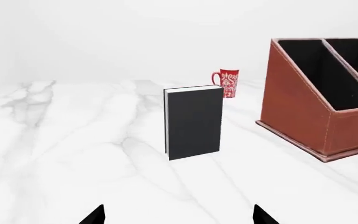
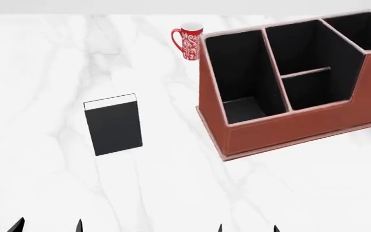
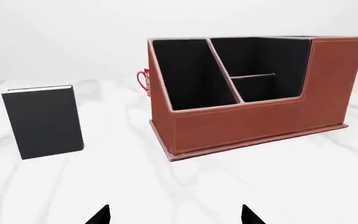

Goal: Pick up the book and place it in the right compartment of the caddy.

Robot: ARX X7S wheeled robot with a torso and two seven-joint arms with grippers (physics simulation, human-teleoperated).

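Observation:
The black book (image 2: 113, 125) stands upright on the white marble table, left of the caddy; it also shows in the left wrist view (image 1: 193, 122) and the right wrist view (image 3: 43, 121). The reddish-brown caddy (image 2: 289, 130) with black lining and dividers stands at the right, also in the left wrist view (image 1: 303, 121) and the right wrist view (image 3: 253, 123). My left gripper (image 1: 177, 215) is open and empty, well short of the book; only its fingertips (image 2: 18, 225) show in the head view. My right gripper (image 3: 174, 215) is open and empty, in front of the caddy.
A red-and-white patterned mug (image 2: 187, 42) stands at the back, behind the caddy's left corner; it also shows in the left wrist view (image 1: 227, 83). The marble table (image 2: 172, 193) stretches between the grippers and the objects.

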